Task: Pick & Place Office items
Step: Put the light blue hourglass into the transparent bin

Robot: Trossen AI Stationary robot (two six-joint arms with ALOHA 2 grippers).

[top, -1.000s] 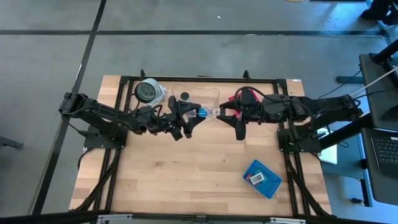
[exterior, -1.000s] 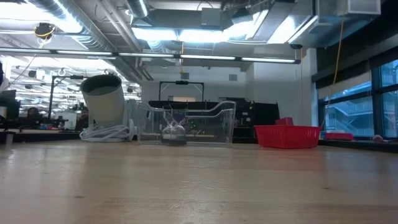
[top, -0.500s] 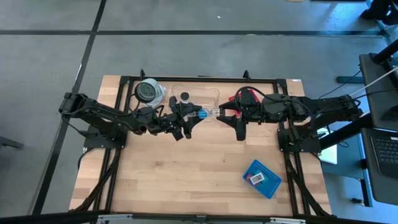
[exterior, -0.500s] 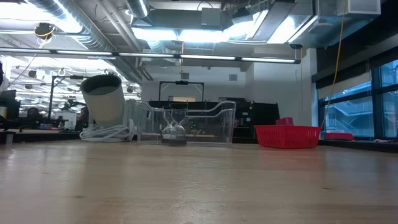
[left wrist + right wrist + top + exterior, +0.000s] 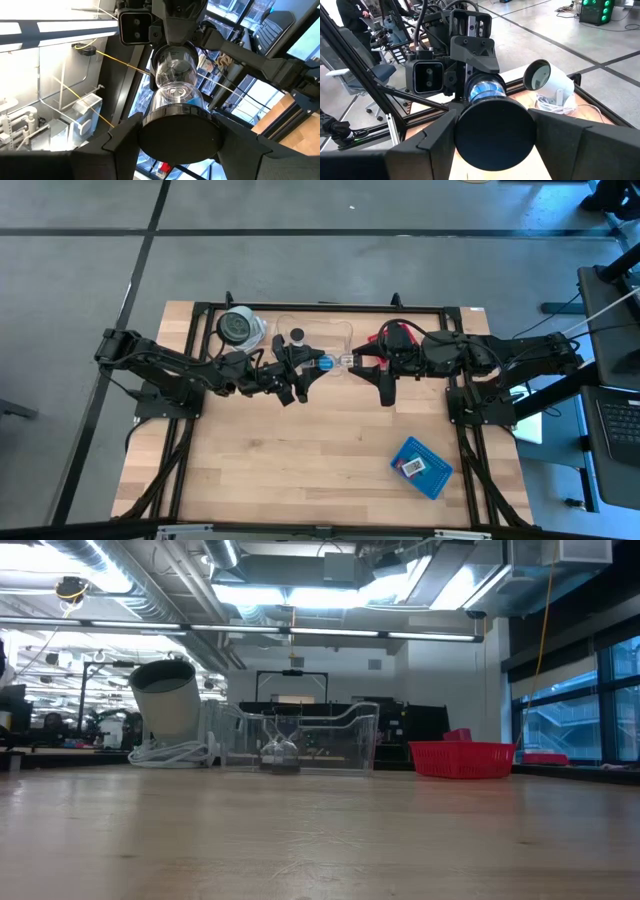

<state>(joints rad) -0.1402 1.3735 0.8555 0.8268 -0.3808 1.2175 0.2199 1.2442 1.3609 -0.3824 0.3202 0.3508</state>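
A light wooden table (image 5: 300, 450) with a black frame carried a blue box (image 5: 421, 467) near its right front, a clear plastic tray (image 5: 300, 740) at the back, a red mesh basket (image 5: 462, 759), and a round white-and-black device (image 5: 238, 327) at back left.

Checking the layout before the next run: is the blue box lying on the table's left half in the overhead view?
No. The blue box lies on the table's right half, near the front edge by the right arm's base.

One camera looks straight down on the table (image 5: 300, 470); another sits level at tabletop height. Both wrist cameras face each other closely.
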